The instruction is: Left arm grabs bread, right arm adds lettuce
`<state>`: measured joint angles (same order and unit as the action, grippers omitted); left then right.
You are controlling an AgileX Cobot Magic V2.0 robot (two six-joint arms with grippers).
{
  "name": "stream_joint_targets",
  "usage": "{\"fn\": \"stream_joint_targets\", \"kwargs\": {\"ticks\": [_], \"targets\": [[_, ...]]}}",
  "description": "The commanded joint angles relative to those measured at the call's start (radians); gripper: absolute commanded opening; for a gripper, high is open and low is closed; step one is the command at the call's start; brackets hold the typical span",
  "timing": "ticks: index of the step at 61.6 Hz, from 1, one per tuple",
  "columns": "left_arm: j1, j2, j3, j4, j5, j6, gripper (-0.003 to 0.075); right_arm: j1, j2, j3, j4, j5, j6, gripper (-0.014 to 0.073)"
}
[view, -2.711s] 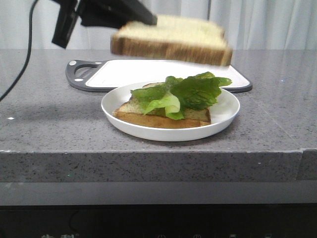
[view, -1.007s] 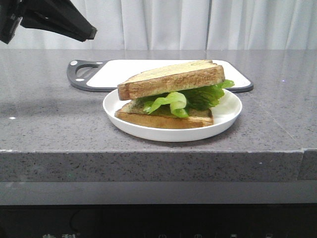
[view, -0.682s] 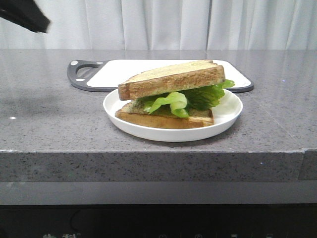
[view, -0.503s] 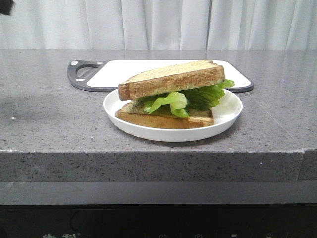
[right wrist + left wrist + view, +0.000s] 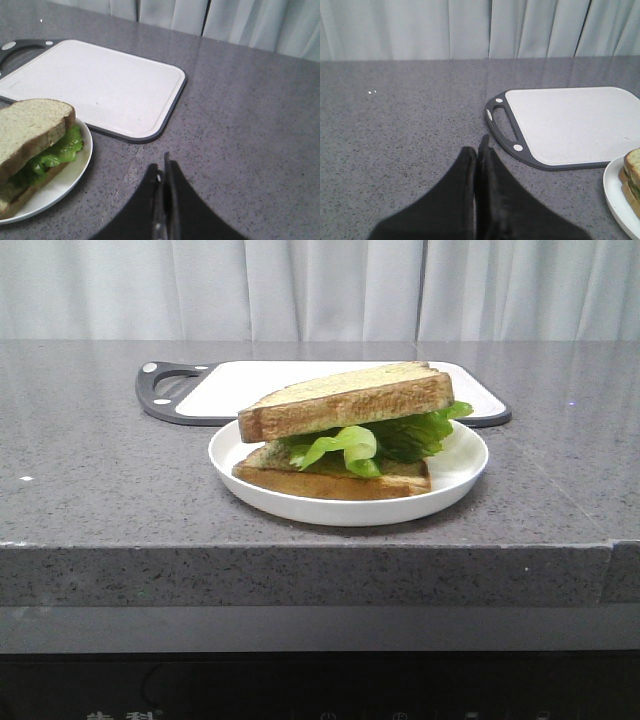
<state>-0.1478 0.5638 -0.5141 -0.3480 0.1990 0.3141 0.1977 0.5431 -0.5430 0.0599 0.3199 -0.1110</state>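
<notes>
A top bread slice [image 5: 345, 400] lies tilted on green lettuce [image 5: 385, 438], over a bottom slice [image 5: 330, 481], in a white plate [image 5: 455, 485]. The sandwich also shows in the right wrist view [image 5: 30, 132], and its edge shows in the left wrist view [image 5: 632, 172]. My left gripper [image 5: 479, 150] is shut and empty over bare counter, left of the cutting board. My right gripper [image 5: 162, 167] is shut and empty over the counter, right of the plate [image 5: 75, 172]. Neither arm shows in the front view.
A white cutting board with a dark rim and handle [image 5: 160, 390] lies behind the plate; it also shows in the left wrist view [image 5: 560, 125] and the right wrist view [image 5: 95, 85]. Grey speckled counter [image 5: 100, 490] with its front edge near; white curtain behind.
The left arm laid the top slice on the lettuce, let go, and drew back up and left out of the front view. The sandwich has stayed still.
</notes>
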Motion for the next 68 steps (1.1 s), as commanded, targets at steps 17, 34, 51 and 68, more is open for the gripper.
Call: {"fn": "stream_joint_targets", "kwargs": {"ticks": [17, 34, 51, 68], "targets": [[-0.004, -0.249, 0.128, -0.003, -0.085, -0.011, -0.0020, -0.005, -0.296, 0.131, 0.006, -0.114, -0.001, -0.0058], [-0.004, -0.262, 0.135, -0.027, -0.085, -0.011, -0.0019, -0.005, -0.335, 0.140, 0.006, -0.101, -0.001, -0.0058], [-0.004, -0.262, 0.135, -0.027, -0.085, -0.011, -0.0020, -0.005, -0.335, 0.140, 0.006, -0.101, -0.001, -0.0058], [-0.009, -0.263, 0.139, -0.024, -0.098, -0.011, -0.0019, -0.005, -0.335, 0.140, 0.006, -0.101, -0.001, -0.0058]]}}
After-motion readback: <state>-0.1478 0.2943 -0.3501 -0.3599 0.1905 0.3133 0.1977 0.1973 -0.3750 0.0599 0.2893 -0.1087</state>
